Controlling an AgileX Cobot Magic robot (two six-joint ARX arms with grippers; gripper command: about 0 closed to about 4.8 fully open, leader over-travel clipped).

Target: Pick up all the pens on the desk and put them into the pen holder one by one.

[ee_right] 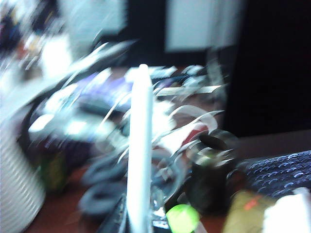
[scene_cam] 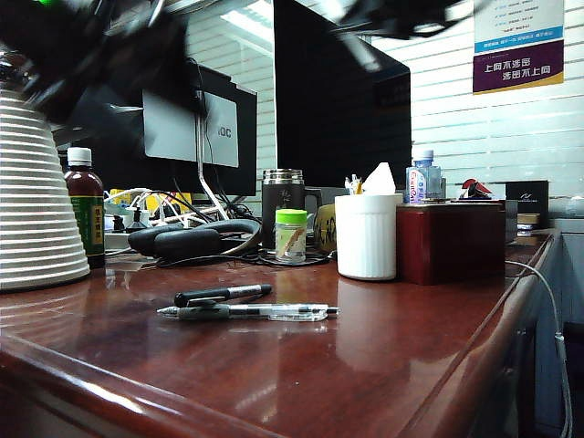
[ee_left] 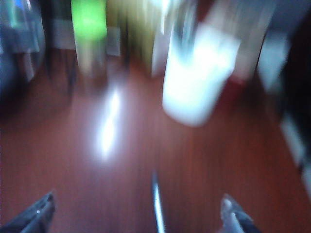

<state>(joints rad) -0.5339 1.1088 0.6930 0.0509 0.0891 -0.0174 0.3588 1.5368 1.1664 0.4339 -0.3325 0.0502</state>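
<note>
Two pens lie side by side on the desk: a black pen with a clip and, just in front of it, a clear-barrelled pen. The white pen holder stands behind them, beside a dark red box. My left gripper is open above the desk, with one blurred pen lying between its wide-apart fingers and the pen holder ahead. My right gripper is shut on the white pen, which stands upright high over the clutter. Both arms are dark blurs at the top of the exterior view.
A dark red box touches the pen holder's right side. A green-lidded jar, a steel mug, headphones with cables, a brown bottle and a white ribbed cone line the back and left. Monitors stand behind.
</note>
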